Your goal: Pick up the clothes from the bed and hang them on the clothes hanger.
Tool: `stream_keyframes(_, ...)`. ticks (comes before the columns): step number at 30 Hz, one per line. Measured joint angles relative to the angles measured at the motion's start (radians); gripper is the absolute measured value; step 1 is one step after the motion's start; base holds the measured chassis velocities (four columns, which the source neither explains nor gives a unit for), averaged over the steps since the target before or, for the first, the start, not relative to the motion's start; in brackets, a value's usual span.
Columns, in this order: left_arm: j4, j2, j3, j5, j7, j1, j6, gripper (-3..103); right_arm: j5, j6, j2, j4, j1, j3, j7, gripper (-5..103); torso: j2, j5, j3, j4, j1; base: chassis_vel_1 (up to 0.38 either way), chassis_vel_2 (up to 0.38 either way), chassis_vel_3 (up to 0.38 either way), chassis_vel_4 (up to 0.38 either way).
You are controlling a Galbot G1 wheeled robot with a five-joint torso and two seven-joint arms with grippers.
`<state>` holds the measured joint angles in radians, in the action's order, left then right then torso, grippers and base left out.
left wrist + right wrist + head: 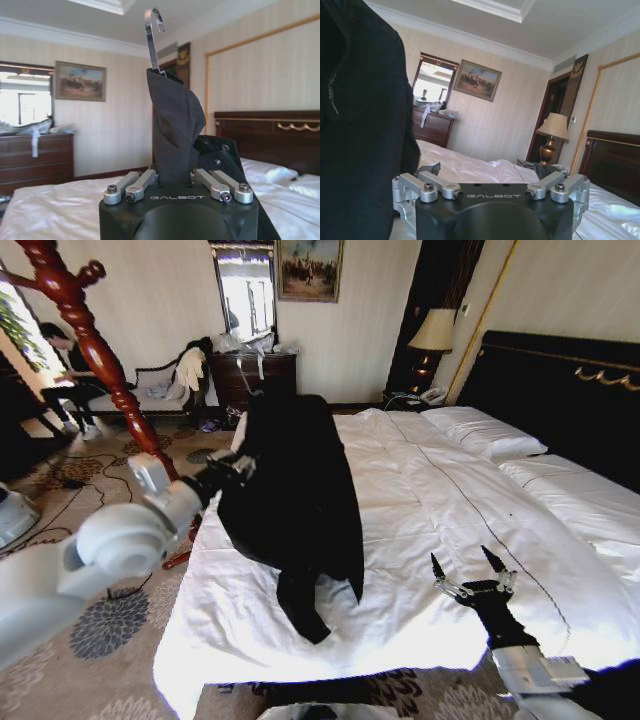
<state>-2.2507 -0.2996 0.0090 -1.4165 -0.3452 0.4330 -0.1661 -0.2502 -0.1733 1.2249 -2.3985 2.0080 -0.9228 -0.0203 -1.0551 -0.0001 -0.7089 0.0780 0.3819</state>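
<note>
I'm holding the black jacket (295, 480) up off the bed (440, 510) with the left gripper (237, 468), which is reaching in from the robot's left over the near left part of the mattress. In the left wrist view the left gripper (174, 176) is showing its jaws pressed together on a fold of the jacket's (176, 131) dark fabric, and the silver hook of the clothes hanger (152, 35) is sticking straight up out of the collar above them. The garment is hanging nearly upright, and one sleeve is trailing down onto the white sheet near the bed's front edge.

The right gripper (470, 570) is hovering low over the near right part of the bed, well apart from the jacket, with its fingers spread wide and gripping nothing. In the right wrist view the jacket (362, 125) is looming as a black mass just beside that gripper's linkage.

A reddish wooden coat stand (85, 335) is rising on the robot's left, beside the bed
</note>
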Motion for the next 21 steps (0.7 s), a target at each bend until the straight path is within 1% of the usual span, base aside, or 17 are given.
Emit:
stream_keyframes(2,0.019,0.000,-0.022,-0.032,-0.011,-0.003,-0.014,19,0.000,0.000,0.000,0.000,0.000,0.000,0.000,100,0.000,0.0000,0.000,-0.0002,0.000,0.000,0.000,0.000,0.000)
stream_keyframes(5,0.042,0.001,-0.039,-0.053,-0.017,-0.014,-0.028,19,0.000,0.000,0.000,0.000,0.000,0.000,0.000,100,0.000,0.0000,0.000,0.0000,0.000,0.000,0.000,0.000,0.000)
stream_keyframes(8,0.066,0.013,-0.063,-0.070,-0.030,-0.026,-0.058,19,0.000,0.000,0.000,0.000,0.000,0.000,-0.001,100,0.000,0.0001,0.000,-0.0001,0.000,0.000,0.000,0.000,0.000)
stream_keyframes(9,0.066,0.013,-0.063,-0.070,-0.030,-0.026,-0.058,19,0.000,0.000,0.000,0.000,0.000,0.000,-0.001,100,0.000,0.0001,0.000,-0.0001,0.000,0.000,0.000,0.000,0.000)
stream_keyframes(12,0.080,0.027,-0.078,-0.106,-0.041,-0.034,-0.082,19,0.000,0.000,0.000,0.000,0.000,0.000,-0.001,100,0.000,0.0000,0.000,-0.0002,0.000,0.000,0.000,0.000,0.000)
stream_keyframes(17,0.096,0.026,-0.092,-0.130,-0.043,-0.046,-0.094,19,0.000,0.000,0.000,0.000,0.000,0.000,-0.001,100,0.000,0.0000,0.000,0.0000,0.000,0.000,0.000,0.000,0.000)
stream_keyframes(21,0.142,0.023,-0.110,-0.141,-0.041,-0.065,-0.102,19,0.000,0.001,0.000,0.000,0.000,0.000,-0.001,100,0.000,0.0001,0.000,0.0000,0.000,0.000,0.000,0.000,0.000)
